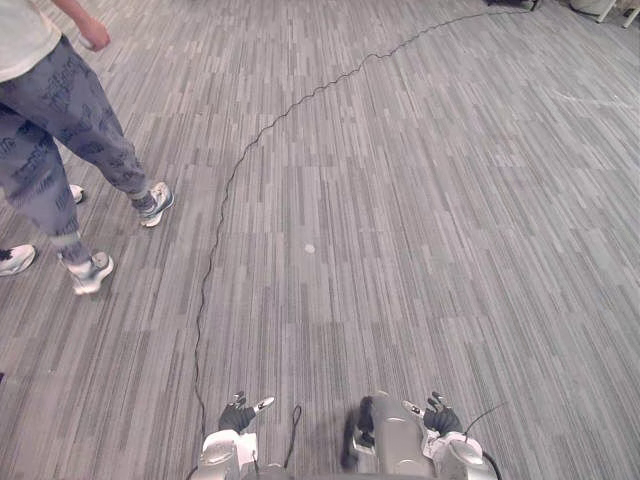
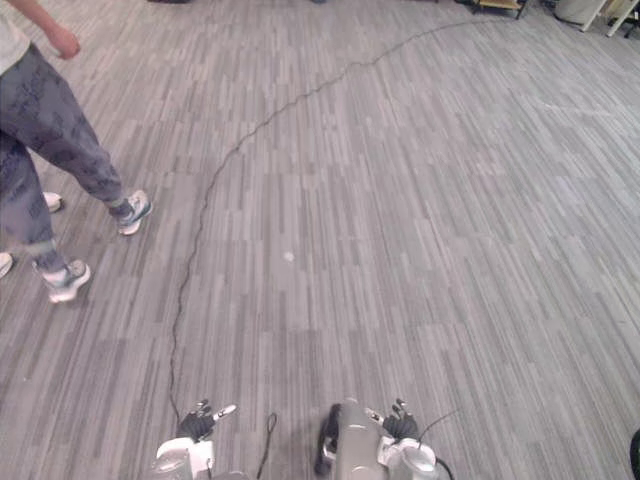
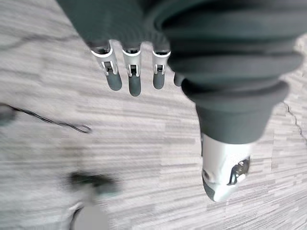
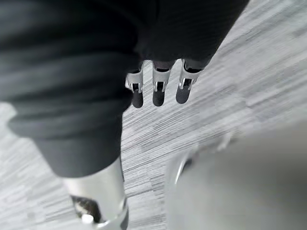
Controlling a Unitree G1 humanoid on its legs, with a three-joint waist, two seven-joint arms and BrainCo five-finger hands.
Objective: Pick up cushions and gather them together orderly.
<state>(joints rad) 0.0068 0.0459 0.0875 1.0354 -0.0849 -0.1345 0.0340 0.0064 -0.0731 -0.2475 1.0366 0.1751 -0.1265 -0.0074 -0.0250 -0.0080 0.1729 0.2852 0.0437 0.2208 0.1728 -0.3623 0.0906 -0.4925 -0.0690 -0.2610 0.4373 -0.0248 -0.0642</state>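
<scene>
My left hand (image 1: 238,414) hangs low at my side over the grey striped carpet (image 1: 400,200). In the left wrist view its fingers (image 3: 129,76) point straight down at the floor and hold nothing. My right hand (image 1: 441,414) hangs the same way on the other side. Its fingers (image 4: 158,88) are straight too, with only carpet past them. Both hands are open.
A person (image 1: 60,110) in patterned grey trousers and light trainers (image 1: 155,203) steps across the carpet at the far left. Another light shoe (image 1: 15,260) shows at the left edge. Pale furniture legs (image 1: 610,8) stand at the far right corner.
</scene>
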